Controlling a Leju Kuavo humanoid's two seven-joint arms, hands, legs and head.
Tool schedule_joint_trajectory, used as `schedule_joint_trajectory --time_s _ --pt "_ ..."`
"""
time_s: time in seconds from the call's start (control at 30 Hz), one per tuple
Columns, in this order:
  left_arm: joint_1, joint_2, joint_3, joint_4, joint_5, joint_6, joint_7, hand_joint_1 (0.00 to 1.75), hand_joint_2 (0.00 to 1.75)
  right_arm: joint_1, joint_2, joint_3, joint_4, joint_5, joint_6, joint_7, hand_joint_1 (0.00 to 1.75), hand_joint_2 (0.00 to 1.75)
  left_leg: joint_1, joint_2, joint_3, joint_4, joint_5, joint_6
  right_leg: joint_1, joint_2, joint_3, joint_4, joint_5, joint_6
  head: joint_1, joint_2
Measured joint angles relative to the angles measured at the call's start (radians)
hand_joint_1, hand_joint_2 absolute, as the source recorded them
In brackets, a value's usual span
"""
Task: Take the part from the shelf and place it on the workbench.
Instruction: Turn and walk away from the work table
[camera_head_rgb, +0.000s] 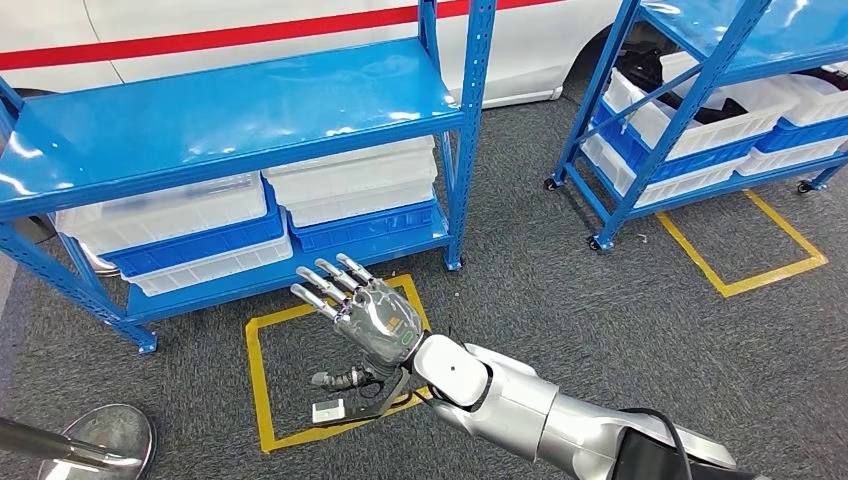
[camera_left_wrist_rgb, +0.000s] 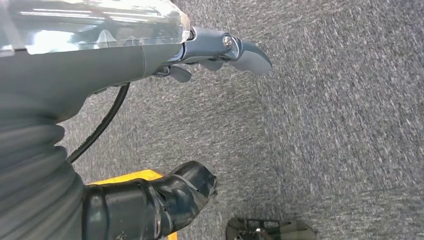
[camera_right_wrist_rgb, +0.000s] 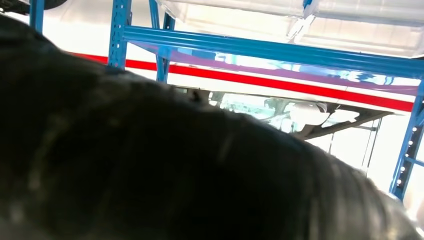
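right robot hand (camera_right_wrist_rgb: 150, 165) prob. a dark blur, shelf (camera_right_wrist_rgb: 270, 50) cut off

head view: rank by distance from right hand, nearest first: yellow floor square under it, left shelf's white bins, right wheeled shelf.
From the right hand:
1. Yellow floor square, on the carpet directly below the hand.
2. White bins, left shelf's lower tier, just beyond the fingers.
3. Wheeled shelf, far off to the right.
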Motion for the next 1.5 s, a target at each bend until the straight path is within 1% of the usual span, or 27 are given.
schedule_joint_trajectory --time_s 0.07,0.13,0.17,0.3,0.43,0.57,1.23,1.4,1.5 --pt "0.000 0.000 0.000 0.000 0.000 0.000 0.000 0.00 1.75 0.000 -0.001 0.000 -0.001 0.003 -0.001 0.000 0.00 0.87 0.000 0.000 0.000 0.000 0.000 -0.001 0.000 0.000 0.000 0.000 0.000 -0.001 0.000 0.000" --pt "0.000 0.000 0.000 0.000 0.002 0.000 -0.001 0.00 1.75 0.000 -0.002 0.000 -0.003 0.006 -0.001 -0.001 0.00 0.00 0.000 0.000 0.000 0.000 0.000 -0.003 0.000 0.000 0.000 0.000 -0.001 -0.001 0.000 0.000" --pt "0.000 0.000 0.000 0.000 0.003 0.000 -0.002 0.00 1.75 0.000 -0.002 -0.001 -0.003 0.007 -0.001 -0.001 0.00 0.00 0.000 0.000 0.000 0.000 0.000 -0.003 0.000 0.000 0.000 0.000 -0.001 -0.001 0.000 0.000" --pt "0.000 0.000 0.000 0.000 0.005 -0.005 -0.009 0.00 0.00 0.000 -0.004 -0.001 -0.003 0.009 0.000 -0.002 0.00 0.00 0.000 0.000 0.000 0.000 0.000 -0.003 0.000 0.000 0.000 0.000 -0.001 -0.001 0.000 0.000" --pt "0.000 0.000 0.000 0.000 0.006 -0.007 -0.012 0.00 1.75 0.000 -0.007 -0.001 -0.004 0.010 0.001 -0.002 0.00 0.00 0.000 0.000 0.000 0.000 0.000 -0.003 -0.001 0.000 0.000 0.000 -0.001 -0.001 0.000 0.000" --pt "0.000 0.000 0.000 0.000 0.006 -0.007 -0.011 0.00 1.75 0.000 -0.008 -0.001 -0.005 0.010 0.002 -0.002 0.00 1.75 0.000 0.000 0.000 0.000 0.000 -0.003 -0.001 0.000 0.000 0.000 0.000 -0.001 0.000 0.000" --pt "0.000 0.000 0.000 0.000 0.004 -0.007 -0.002 0.00 1.75 0.000 -0.010 -0.001 -0.005 0.010 0.005 -0.002 0.00 1.75 0.000 0.000 0.000 0.000 0.000 -0.003 -0.002 0.000 0.000 0.000 -0.001 -0.001 0.000 0.000" --pt "0.002 0.000 0.000 0.000 0.004 -0.001 0.041 0.00 1.75 0.000 -0.010 -0.001 -0.005 0.013 0.015 -0.005 0.00 1.75 0.000 0.000 0.000 0.000 0.000 -0.003 -0.002 0.000 0.000 0.000 -0.001 -0.001 0.000 0.000" --pt "0.007 0.004 -0.005 -0.001 0.020 -0.011 0.030 0.00 0.44 0.007 -0.010 -0.008 -0.001 0.004 0.015 -0.001 0.00 1.75 0.000 0.000 0.000 0.000 0.000 -0.003 -0.002 0.000 0.000 0.000 -0.001 -0.001 0.000 0.000"
